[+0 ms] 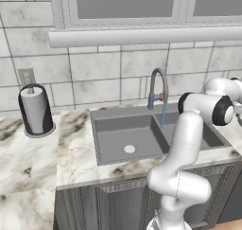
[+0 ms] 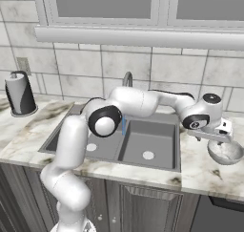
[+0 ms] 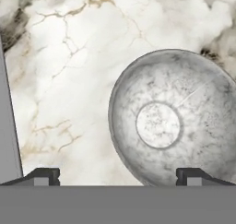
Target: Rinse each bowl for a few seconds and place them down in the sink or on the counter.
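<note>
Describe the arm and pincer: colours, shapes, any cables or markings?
Glossy white rounded tubular arm with black bands at its joints. The white hand ends in the pincer, which has two small dark squarish fingertips. No cables or markings visible.

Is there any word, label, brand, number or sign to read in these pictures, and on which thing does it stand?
No readable text.
Mottled grey-white bowl on the counter: plain, no mark.
Paper towel holder: no label.
Faucet and sink: no brand or marking.
Wall outlet: no lettering visible.
Gripper, open above the bowl: no writing on its fingertips.
</note>
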Tool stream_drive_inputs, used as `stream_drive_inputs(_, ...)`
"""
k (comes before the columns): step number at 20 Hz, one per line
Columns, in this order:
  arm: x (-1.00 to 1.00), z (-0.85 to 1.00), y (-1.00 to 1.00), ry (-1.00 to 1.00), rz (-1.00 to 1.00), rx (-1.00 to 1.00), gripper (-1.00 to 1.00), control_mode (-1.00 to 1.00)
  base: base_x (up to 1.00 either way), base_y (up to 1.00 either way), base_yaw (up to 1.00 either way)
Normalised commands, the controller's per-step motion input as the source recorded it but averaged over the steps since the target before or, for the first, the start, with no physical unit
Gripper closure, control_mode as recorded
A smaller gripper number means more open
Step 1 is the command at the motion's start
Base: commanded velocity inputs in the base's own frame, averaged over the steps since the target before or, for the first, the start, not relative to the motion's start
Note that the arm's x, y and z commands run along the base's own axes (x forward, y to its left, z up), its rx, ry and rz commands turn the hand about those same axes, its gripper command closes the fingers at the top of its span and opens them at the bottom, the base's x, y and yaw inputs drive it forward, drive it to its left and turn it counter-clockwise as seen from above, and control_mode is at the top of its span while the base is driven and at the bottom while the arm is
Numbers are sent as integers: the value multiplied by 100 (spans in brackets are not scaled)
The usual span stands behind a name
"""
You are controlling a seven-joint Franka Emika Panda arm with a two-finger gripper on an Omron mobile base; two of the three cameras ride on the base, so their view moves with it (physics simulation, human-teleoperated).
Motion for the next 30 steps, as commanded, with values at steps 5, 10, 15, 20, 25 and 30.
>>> stream_drive_inputs(5,13,-22,-9,1,7,0,-100,-100,0,0,0)
stream_drive_inputs(10,8,-23,-10,0,7,0,-100,-100,0,0,0)
stream_drive_inputs(15,10,-20,-11,0,7,-1,-100,-100,0,0,0)
stream_drive_inputs(20,8,-23,-6,0,8,0,-100,-100,0,0,0)
stream_drive_inputs(25,9,-23,-6,0,8,0,-100,-100,0,0,0)
stream_drive_inputs(30,8,-23,-3,0,8,0,100,-100,0,0,0)
